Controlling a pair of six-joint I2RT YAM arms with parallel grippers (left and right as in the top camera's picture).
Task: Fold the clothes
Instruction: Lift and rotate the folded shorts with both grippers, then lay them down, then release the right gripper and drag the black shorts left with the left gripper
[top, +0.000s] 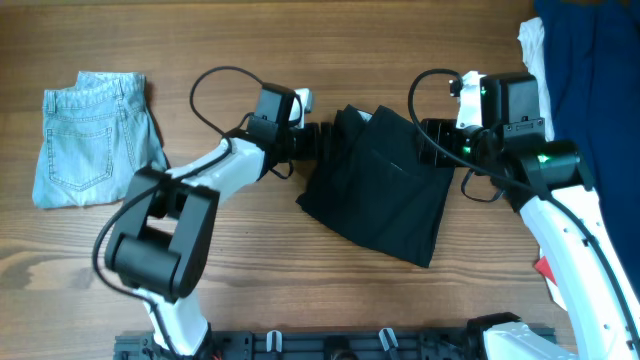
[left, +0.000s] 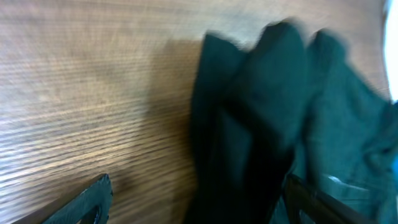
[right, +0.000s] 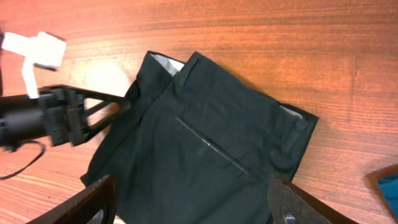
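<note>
Far left of the black shorts (top: 385, 185), denim shorts (top: 92, 135) lie well apart on the desk (top: 300, 270). The left tool (left: 198, 186), spread, straddles the black shorts' bunched left edge. These lie between both tools, apparently halved leg on leg; further folding seems outstanding. The right tool (right: 193, 186), spread and empty, stands over their right edge.

— Where does each camera look from?
— The overhead one looks straight down on the whole table (top: 300, 290). The right wrist view hangs above the black shorts (right: 205, 155), fairly close. The left wrist view sits low, very near their edge, blurred, probably facing sideways.
— What's shared?
— All three catch the black shorts.
</note>
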